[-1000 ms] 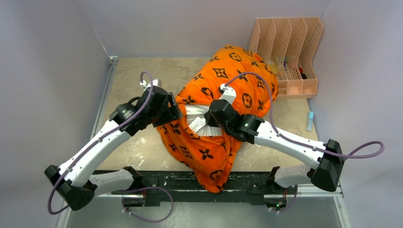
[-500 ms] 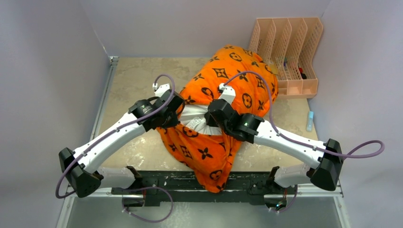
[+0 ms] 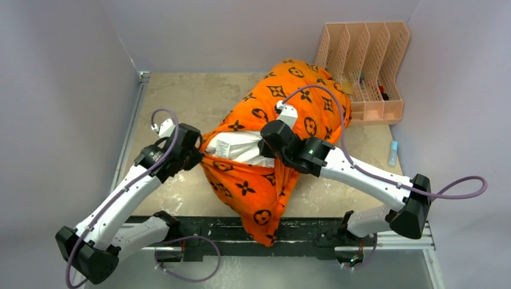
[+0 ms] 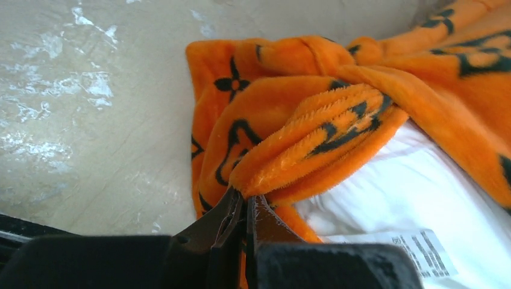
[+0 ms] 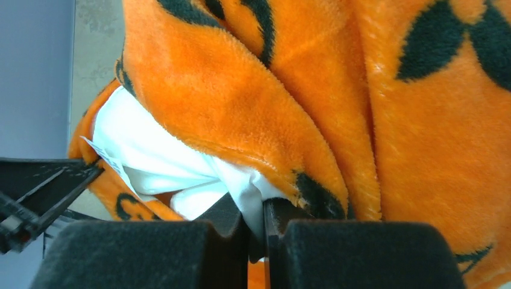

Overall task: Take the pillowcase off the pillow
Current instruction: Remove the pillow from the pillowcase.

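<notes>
The orange pillowcase point(image 3: 301, 90) with black motifs covers most of the white pillow point(image 3: 241, 147), whose near end shows through the opening at mid-table. My left gripper point(image 3: 202, 155) is shut on a bunched fold of the pillowcase's left hem point(image 4: 313, 129), next to the exposed pillow and its label point(image 4: 410, 186). My right gripper point(image 3: 268, 155) sits at the opening's right side, shut on a pinch of the pillow's white fabric point(image 5: 150, 150), just under the pillowcase edge point(image 5: 361, 120). A loose flap of pillowcase hangs toward the table's front edge.
A peach file rack point(image 3: 367, 66) stands at the back right, right behind the far end of the pillow. A small blue tube point(image 3: 393, 153) lies by the right wall. Bare tabletop point(image 3: 175, 96) stretches to the left of the pillow.
My left gripper closed on the pillowcase hem, then drew it left and toward the front. The opening stretched wider and more white pillow shows. The right gripper kept its grip.
</notes>
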`<state>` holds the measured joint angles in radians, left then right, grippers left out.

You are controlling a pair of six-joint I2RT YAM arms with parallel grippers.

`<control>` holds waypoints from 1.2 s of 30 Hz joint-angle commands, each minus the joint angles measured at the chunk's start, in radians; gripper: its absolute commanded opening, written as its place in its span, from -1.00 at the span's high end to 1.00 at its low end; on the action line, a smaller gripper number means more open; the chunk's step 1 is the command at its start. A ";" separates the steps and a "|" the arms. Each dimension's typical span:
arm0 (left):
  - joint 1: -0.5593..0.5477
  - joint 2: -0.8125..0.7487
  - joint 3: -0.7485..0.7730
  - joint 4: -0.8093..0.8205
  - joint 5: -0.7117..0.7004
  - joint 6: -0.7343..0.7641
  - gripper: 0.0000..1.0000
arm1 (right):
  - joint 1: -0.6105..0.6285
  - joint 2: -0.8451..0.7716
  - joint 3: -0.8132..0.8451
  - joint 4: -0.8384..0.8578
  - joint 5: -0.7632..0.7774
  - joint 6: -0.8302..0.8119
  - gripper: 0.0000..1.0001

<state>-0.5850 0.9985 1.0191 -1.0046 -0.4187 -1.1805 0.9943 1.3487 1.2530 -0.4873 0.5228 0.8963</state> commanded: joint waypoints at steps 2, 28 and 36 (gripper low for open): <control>0.221 -0.013 -0.210 -0.035 0.009 0.120 1.00 | -0.078 -0.090 0.052 -0.097 0.259 -0.010 1.00; -0.269 -0.162 -0.452 0.416 0.140 -0.169 0.85 | -0.089 0.326 0.517 0.110 0.119 -0.256 1.00; -0.266 -0.331 -0.253 0.046 -0.121 -0.249 -0.30 | -0.089 0.135 0.196 0.180 0.030 -0.252 1.00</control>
<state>-0.8398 0.7052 0.6239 -0.7712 -0.4221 -1.3827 0.9524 1.6016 1.5196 -0.4656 0.4618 0.6556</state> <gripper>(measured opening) 0.606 0.070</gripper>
